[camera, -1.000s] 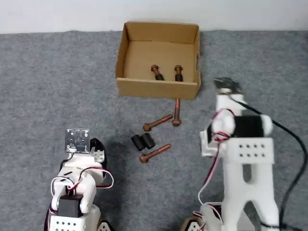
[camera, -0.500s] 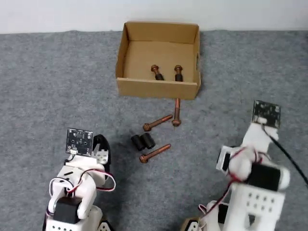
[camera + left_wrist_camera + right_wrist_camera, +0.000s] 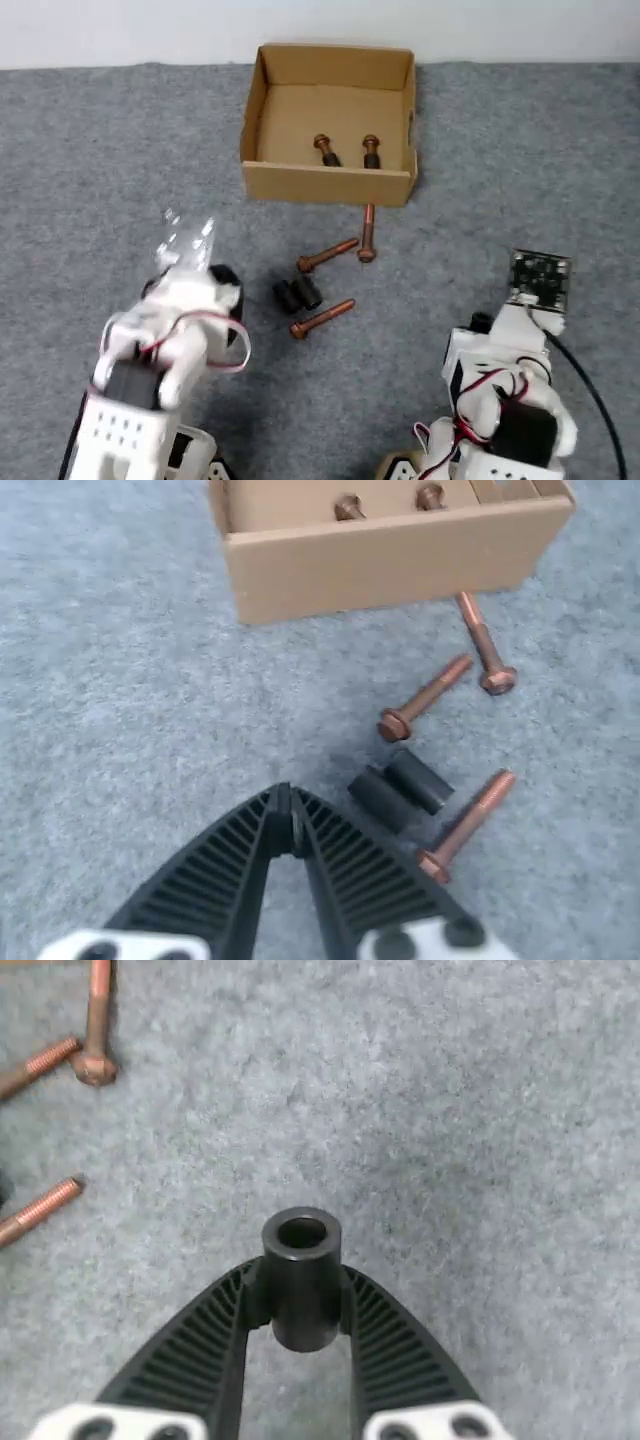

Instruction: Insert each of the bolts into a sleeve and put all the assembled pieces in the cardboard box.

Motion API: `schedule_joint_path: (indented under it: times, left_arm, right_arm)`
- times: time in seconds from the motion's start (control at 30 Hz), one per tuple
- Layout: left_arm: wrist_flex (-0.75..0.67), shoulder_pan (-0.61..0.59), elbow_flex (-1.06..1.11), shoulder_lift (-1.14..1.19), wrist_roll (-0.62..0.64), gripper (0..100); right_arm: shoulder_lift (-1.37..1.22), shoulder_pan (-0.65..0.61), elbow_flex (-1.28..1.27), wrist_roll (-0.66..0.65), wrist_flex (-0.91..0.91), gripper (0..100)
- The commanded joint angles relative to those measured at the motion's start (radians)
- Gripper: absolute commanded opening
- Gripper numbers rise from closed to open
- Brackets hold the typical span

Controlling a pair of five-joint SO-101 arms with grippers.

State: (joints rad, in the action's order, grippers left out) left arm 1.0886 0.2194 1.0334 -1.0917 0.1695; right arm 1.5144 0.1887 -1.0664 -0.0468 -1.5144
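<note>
a black sleeve (image 3: 301,1260) is clamped in the right gripper (image 3: 300,1285), its bore left clear. the left gripper (image 3: 288,805) is closed on nothing above the carpet (image 3: 120,730), near a loose bolt (image 3: 465,822). that bolt is best gripped near the head, so the shank can be lined up squarely with the bore.

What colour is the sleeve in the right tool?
Black. The sleeve shows best in the right wrist view, clamped in the right tool.
</note>
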Motion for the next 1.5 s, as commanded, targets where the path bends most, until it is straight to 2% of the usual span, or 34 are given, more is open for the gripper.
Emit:
schedule_joint_path:
  times: [0.0, 0.17, 0.27, 0.43, 0.67, 0.87, 1.03, 1.47]
  left_arm:
    - [0.006, 0.095, -0.166, 0.227, -0.041, 0]
    - [0.006, 0.227, -0.249, 0.433, -0.167, 1]
    - [0.005, 0.256, -0.269, 0.545, -0.213, 6]
    - [0.005, 0.252, -0.332, 0.709, -0.218, 14]
    - [0.035, 0.275, -0.461, 0.907, -0.219, 15]
    - [0.203, 0.328, -0.604, 1.082, -0.219, 15]
    - [0.295, 0.321, -0.725, 1.22, -0.219, 15]
    - [0.308, 0.321, -0.866, 1.484, -0.215, 14]
  right_arm:
    - [0.033, 0.013, 0.006, -0.043, 0.028, 0.8]
    - [0.067, 0.013, 0.003, -0.046, 0.028, 0.8]
    - [0.091, 0.013, -0.008, -0.046, 0.038, 0.9]
    - [0.143, 0.013, -0.021, -0.046, 0.041, 0.9]
    - [0.165, 0.013, -0.025, -0.046, 0.041, 0.9]
    - [0.166, 0.013, -0.026, -0.046, 0.041, 0.9]
    - [0.166, 0.012, -0.028, -0.046, 0.041, 0.9]
    - [0.166, 0.012, -0.029, -0.046, 0.041, 0.9]
